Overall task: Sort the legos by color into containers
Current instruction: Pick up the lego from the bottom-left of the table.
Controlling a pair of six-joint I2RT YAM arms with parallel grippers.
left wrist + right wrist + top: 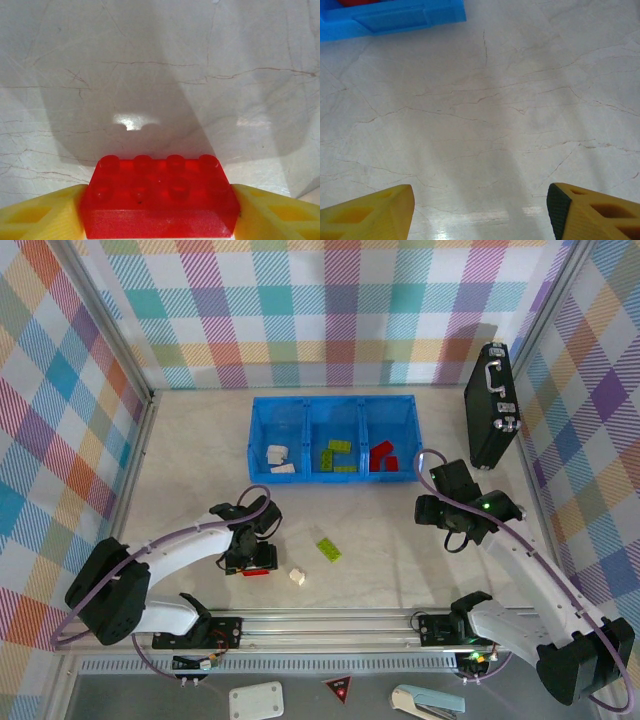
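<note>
Overhead, pastel plaid walls (60,390) close round a pale bench (180,470) with a marbled surface and thin dark veins, glossy enough to throw back the lamp. At the left, the left pincer (256,562) is clenched on a red brick (159,195), its yellow fingers (45,215) pressed to both ends. Just right of it, a cream brick (296,577) and a lime brick (327,549) lie loose on the bench. Farther back stands the blue tray (330,402), with cream pieces (277,453) in its left compartment, lime pieces (338,446) in the middle and red pieces (383,450) in the right. The right pincer (480,210) hangs released over bare bench near the tray's corner. A black case (490,405) stands on edge against the right wall.
</note>
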